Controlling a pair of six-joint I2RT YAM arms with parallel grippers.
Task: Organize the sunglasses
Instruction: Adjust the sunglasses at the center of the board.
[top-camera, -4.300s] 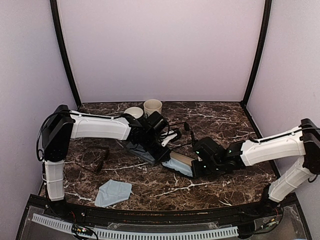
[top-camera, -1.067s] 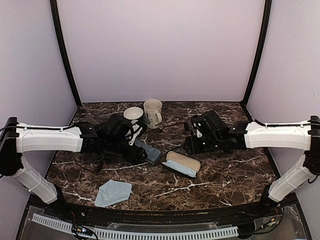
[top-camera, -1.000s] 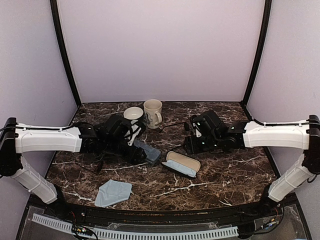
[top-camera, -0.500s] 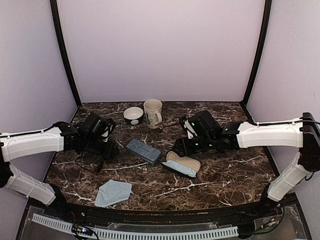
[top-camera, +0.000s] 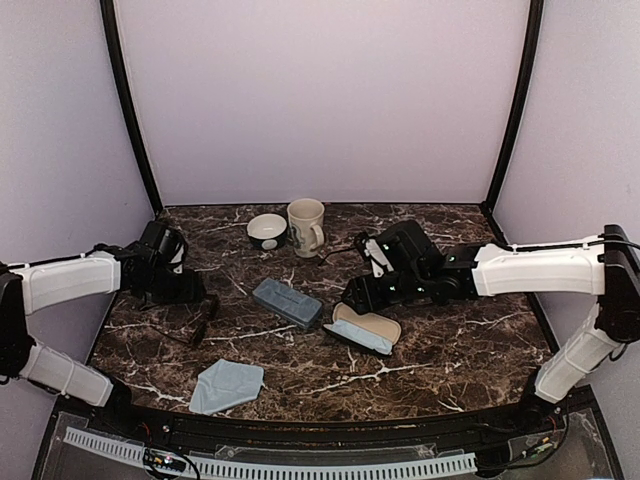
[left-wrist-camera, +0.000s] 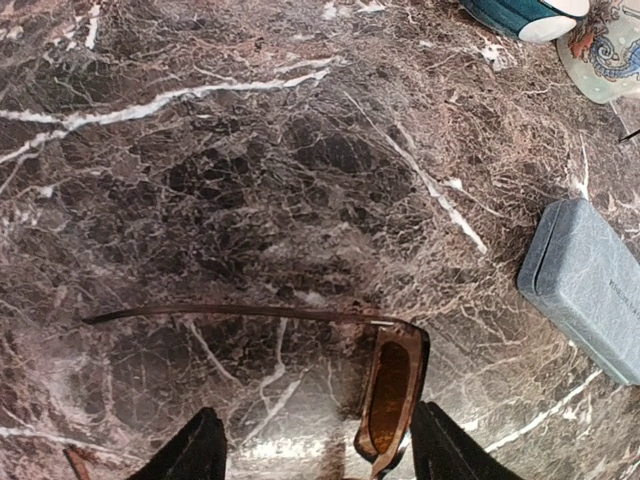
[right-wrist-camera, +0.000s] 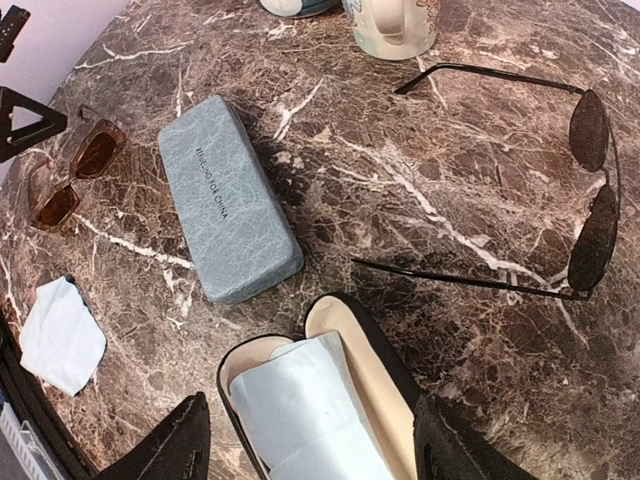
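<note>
Sunglasses: the brown thick-framed pair (left-wrist-camera: 392, 385) is seen flat on the marble, well left of the grey-blue case (left-wrist-camera: 590, 285), one arm stretched out. Its front lies below and beyond the fingers of the left gripper (left-wrist-camera: 315, 420), which is spread wide w/ nothing clamped. The wire-framed pair (right-wrist-camera: 590, 190) is laid unfolded right of that case, toward the rear. The right gripper (right-wrist-camera: 308, 400) is also held wide, empty, over the open black oval case (right-wrist-camera: 370, 365) just right of the grey-blue case.

Bare bench (right-wrist-camera: 400, 170) lies between the wire sunglasses (right-wrist-camera: 592, 240) and the grey-blue case (right-wrist-camera: 228, 200); the open black case (right-wrist-camera: 372, 365) blocks the nearer side.
</note>
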